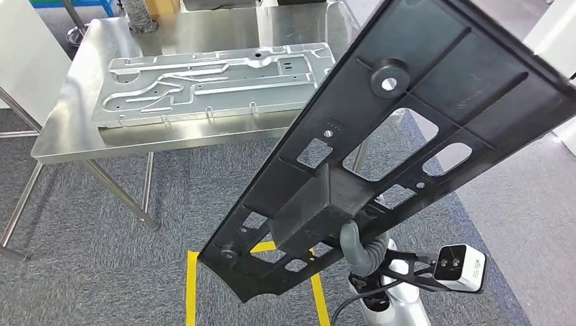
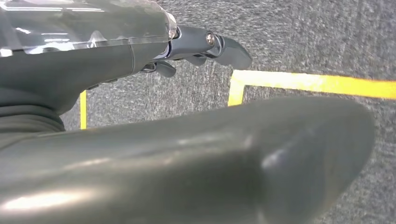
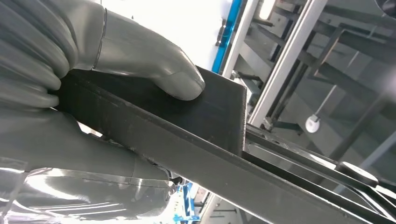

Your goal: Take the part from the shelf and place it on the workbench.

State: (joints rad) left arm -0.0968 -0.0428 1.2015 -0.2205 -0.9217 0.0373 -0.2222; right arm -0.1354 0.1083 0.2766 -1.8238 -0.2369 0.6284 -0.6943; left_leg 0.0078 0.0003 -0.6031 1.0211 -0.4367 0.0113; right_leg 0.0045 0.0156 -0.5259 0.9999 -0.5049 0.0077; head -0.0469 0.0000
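I can read no writing on anything here. My right hand (image 3: 93, 93) grips the black part (image 1: 407, 136) by its boxy block, thumb (image 3: 154, 65) pressed flat on top, holding it tilted in the air above the carpet (image 1: 102, 224), near the workbench (image 1: 204, 27). My left hand (image 2: 205, 46) hangs over the floor, fingers loosely extended, holding nothing.

Grey carpet (image 1: 102, 224) covered the floor, marked with yellow tape (image 1: 191, 288) in an angular outline. A stainless steel table (image 1: 68, 136) on thin metal legs stood beyond it, its top catching the light. A white panel (image 1: 20, 54) leaned at its left edge.
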